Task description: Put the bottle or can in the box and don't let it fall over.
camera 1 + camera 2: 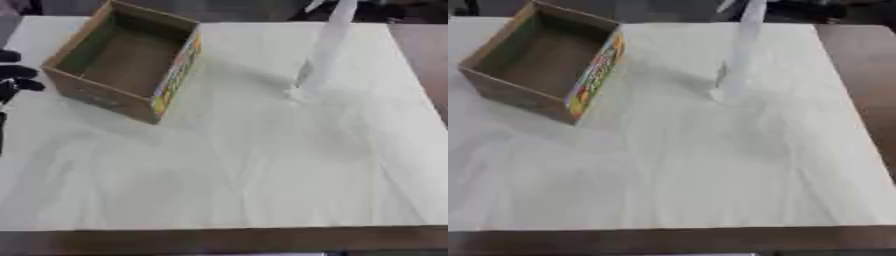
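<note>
**Bottle upright on cloth, box empty, left hand at the edge**

Left eye view: A white cloth (pixel 245 170) covers most of a brown table (pixel 219 242). An open cardboard box (pixel 122 60) sits at far left on the cloth, turned at an angle, with a colourful printed strip along its right wall. Nothing is visible inside it. A tall, pale, blurred bottle (pixel 325 47) stands upright at far right-centre, well apart from the box; its base rests on the cloth and its top reaches the far edge of the picture. The left hand (pixel 16 75) shows only as dark fingers at the left edge, just beside the near-left wall of the box. It holds nothing that can be seen, but cannot tell how far the fingers are spread or curled. Cannot tell whether they touch the box.

Right eye view: Same layout, box (pixel 540 60) at far left, bottle (pixel 741 55) upright to its right, slightly wider at the base. Bare table wood (pixel 859 75) shows along the right side and near edge. Neither hand appears here.
</note>
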`<state>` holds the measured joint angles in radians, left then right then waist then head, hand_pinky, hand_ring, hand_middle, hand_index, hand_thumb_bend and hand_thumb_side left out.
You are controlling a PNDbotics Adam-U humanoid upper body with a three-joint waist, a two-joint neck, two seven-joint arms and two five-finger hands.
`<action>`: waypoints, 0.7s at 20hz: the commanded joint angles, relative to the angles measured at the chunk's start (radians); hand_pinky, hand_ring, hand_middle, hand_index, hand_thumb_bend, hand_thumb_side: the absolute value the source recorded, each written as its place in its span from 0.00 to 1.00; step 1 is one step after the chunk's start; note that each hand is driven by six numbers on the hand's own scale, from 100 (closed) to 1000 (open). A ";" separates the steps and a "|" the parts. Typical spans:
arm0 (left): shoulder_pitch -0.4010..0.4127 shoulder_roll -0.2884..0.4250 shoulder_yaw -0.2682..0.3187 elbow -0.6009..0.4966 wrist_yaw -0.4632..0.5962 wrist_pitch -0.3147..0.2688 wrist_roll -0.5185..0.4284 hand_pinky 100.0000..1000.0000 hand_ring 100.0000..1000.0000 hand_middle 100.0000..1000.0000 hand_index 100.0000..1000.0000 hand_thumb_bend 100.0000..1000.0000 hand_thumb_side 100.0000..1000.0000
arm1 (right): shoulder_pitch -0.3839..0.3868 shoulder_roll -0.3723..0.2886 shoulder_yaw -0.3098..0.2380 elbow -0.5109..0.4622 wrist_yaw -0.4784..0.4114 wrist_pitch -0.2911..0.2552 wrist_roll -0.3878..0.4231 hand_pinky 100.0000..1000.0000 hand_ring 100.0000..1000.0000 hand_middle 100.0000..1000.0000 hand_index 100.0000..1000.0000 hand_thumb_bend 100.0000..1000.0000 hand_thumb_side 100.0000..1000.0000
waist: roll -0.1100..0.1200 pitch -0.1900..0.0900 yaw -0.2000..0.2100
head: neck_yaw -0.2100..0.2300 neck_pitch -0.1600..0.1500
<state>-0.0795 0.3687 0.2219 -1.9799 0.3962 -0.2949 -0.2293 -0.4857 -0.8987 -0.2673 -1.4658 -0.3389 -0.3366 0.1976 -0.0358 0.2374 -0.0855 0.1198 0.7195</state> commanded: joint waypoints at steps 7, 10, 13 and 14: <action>-0.006 0.012 0.005 -0.020 -0.003 -0.003 -0.004 0.57 0.63 0.64 0.90 0.02 0.75 | -0.064 -0.144 0.043 0.110 0.046 -0.007 0.113 0.80 1.00 0.81 0.89 0.00 0.22 | 0.005 -0.009 0.000 | 0.041 -0.127; -0.008 0.009 0.004 -0.020 -0.006 -0.002 -0.005 0.57 0.63 0.64 0.90 0.02 0.75 | -0.082 -0.172 0.065 0.148 0.064 -0.016 0.155 0.80 1.00 0.81 0.89 0.00 0.25 | 0.007 -0.006 0.002 | 0.038 -0.163; -0.008 0.009 0.002 -0.020 -0.006 -0.004 -0.007 0.57 0.63 0.64 0.90 0.02 0.75 | -0.104 -0.199 0.088 0.183 0.088 -0.028 0.205 0.80 1.00 0.81 0.89 0.00 0.27 | 0.009 -0.005 0.003 | 0.021 -0.174; -0.008 0.008 0.002 -0.020 -0.006 -0.004 -0.007 0.57 0.63 0.64 0.90 0.02 0.75 | -0.111 -0.205 0.095 0.195 0.098 -0.033 0.221 0.81 1.00 0.81 0.88 0.00 0.22 | 0.008 -0.006 0.004 | 0.013 -0.171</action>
<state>-0.0800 0.3675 0.2197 -1.9799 0.3904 -0.2954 -0.2331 -0.5813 -1.0425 -0.1706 -1.2794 -0.2527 -0.3637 0.4001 -0.0259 0.2432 -0.0814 0.1400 0.5613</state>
